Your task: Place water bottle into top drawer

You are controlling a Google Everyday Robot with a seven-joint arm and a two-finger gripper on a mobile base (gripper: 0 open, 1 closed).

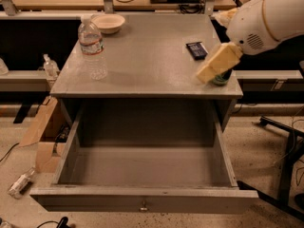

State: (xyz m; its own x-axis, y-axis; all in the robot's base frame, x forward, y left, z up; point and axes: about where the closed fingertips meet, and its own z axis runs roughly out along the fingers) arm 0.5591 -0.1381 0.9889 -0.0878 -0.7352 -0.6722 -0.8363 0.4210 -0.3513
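Note:
The water bottle (pixel 92 49), clear ribbed plastic with a white cap and a label band, stands upright at the front left of the grey cabinet top (pixel 142 65). The top drawer (pixel 142 199) below is pulled fully out, and its grey inside shows nothing in it. My gripper (pixel 216 65), cream-coloured on a white arm, reaches in from the upper right. It hangs over the right edge of the top, far to the right of the bottle, and holds nothing that I can see.
A green can (pixel 222 78) is mostly hidden behind my gripper. A dark packet (pixel 196 50) lies nearby and a pale bowl (pixel 108 23) sits at the back left. A small pump bottle (pixel 50 66), a cardboard box (pixel 40 132) and a black stand (pixel 285 151) flank the cabinet.

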